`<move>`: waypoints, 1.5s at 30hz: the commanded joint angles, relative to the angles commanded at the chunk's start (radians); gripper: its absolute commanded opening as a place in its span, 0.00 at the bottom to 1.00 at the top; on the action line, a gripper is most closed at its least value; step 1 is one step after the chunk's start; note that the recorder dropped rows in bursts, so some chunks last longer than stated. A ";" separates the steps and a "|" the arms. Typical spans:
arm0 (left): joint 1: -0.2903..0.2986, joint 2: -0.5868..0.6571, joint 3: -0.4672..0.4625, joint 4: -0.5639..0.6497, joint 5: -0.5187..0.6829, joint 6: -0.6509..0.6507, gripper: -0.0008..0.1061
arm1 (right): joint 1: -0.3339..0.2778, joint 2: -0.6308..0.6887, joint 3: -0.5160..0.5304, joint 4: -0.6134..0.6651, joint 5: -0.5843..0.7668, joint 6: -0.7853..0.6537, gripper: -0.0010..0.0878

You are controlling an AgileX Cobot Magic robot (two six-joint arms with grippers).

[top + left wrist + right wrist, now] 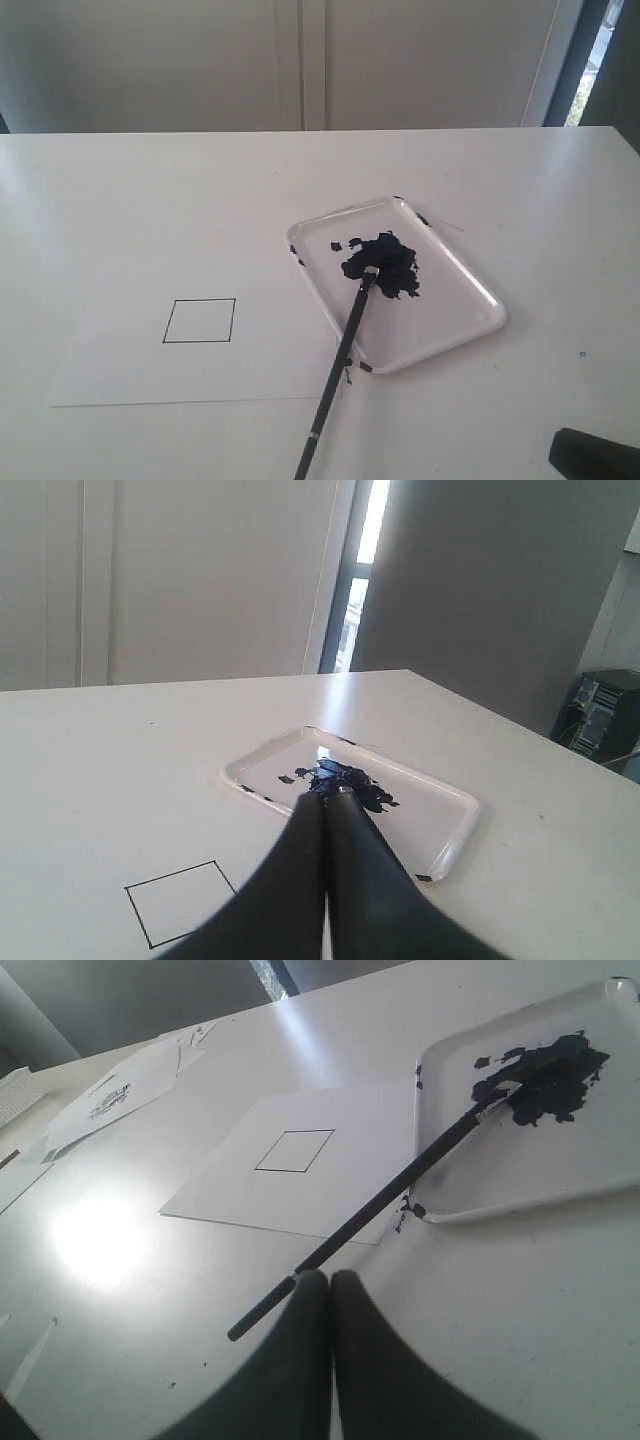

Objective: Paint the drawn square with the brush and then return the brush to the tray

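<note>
The drawn square [199, 320] is an unfilled black outline on the white paper sheet [120, 350]; it also shows as the square [180, 902] and the square [294, 1150]. The brush [338, 370] lies with its bristles in the blue paint of the tray [470, 290] and its handle over the tray rim onto the table. My left gripper [327, 798] is shut and empty, raised above the table. My right gripper [331, 1277] is shut, empty, raised above the table well to the right of the brush [390, 1185]. Only a dark part of the right arm [595, 455] shows in the exterior view.
The tray [445, 850] and the tray [470, 1205] hold a ragged dark blue paint splotch [382, 262]. Loose printed sheets [110, 1100] lie beyond the paper in the right wrist view. A wall and a window strip stand behind the table.
</note>
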 joint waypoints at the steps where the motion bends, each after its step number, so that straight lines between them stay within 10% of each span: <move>1: 0.000 0.000 0.000 0.000 0.000 0.000 0.01 | 0.000 0.000 0.000 0.000 0.000 0.000 0.01; 15: 0.000 0.000 0.000 0.000 0.000 0.000 0.01 | 0.000 0.000 0.000 -0.214 -0.003 0.000 0.01; 24: 0.000 0.000 0.000 0.000 0.000 0.000 0.01 | 0.000 0.000 0.000 -0.232 -0.450 0.002 0.01; 45: 0.000 0.000 0.000 0.000 0.000 0.000 0.01 | 0.000 0.000 0.000 -0.229 -0.608 0.005 0.01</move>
